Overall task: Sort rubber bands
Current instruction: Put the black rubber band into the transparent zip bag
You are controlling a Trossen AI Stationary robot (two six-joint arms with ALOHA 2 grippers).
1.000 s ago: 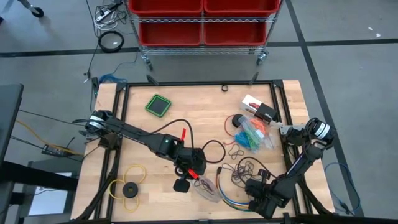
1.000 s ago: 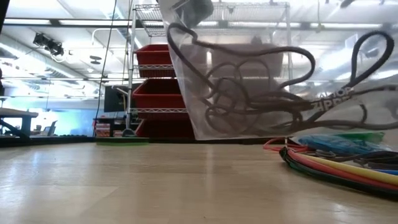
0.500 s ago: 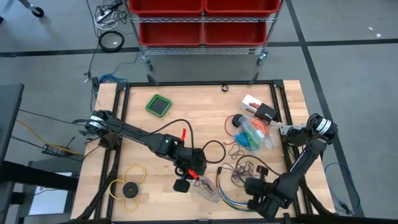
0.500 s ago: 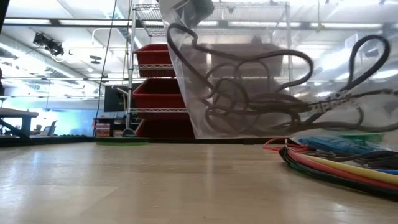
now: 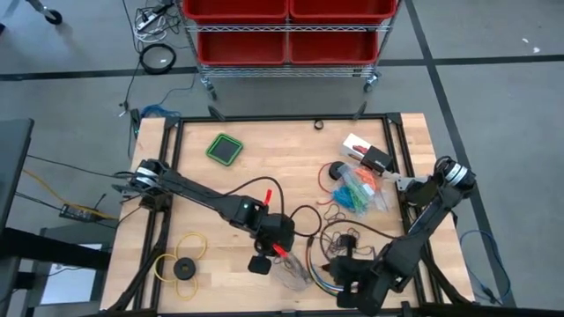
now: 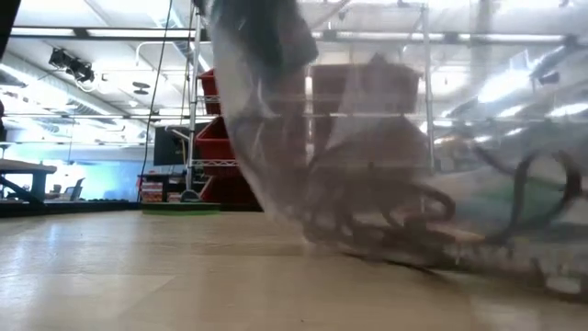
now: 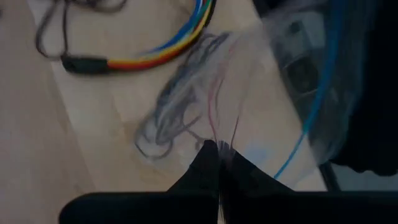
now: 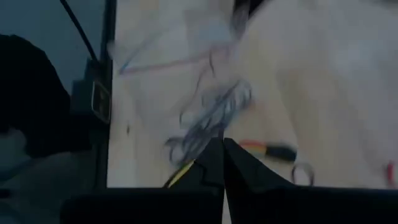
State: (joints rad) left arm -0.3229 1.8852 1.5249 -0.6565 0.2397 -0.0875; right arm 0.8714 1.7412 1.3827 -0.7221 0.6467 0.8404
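Observation:
A clear plastic bag (image 5: 298,269) with dark purple rubber bands (image 7: 177,109) inside lies near the table's near edge, between both grippers. My left gripper (image 5: 282,250) is shut on it from the left, my right gripper (image 5: 346,276) is shut on nothing to its right. In the low view the bag (image 6: 367,175) is blurred and its bottom sags onto the table. More dark bands (image 5: 339,238) lie loose on the wood. A second clear bag of blue, green and orange bands (image 5: 357,189) lies to the far right. My left gripper pinches a gathered edge of the clear bag (image 7: 219,144) between its two shut fingers, slanting down from the table's left. The bag spreads out beyond the fingers, with the dark bands in its lower part on the table. My right gripper is shut beside the bag, coming from the table's right. The dark bands (image 8: 211,118) lie just beyond the fingertips.
A long multicoloured cable (image 5: 322,283) curls beside the bag at the near edge. A yellow ring with a black disc (image 5: 182,264) lies near left, a green square lid (image 5: 224,148) far left, a small box (image 5: 366,154) far right. Red bins on a shelf (image 5: 286,26) stand beyond the table.
My right gripper has moved toward the table's left, closer to my left gripper, which has come down a little. The bag, held up and stretched wide before, has come down and swung, so its bottom with the dark bands now sags onto the table.

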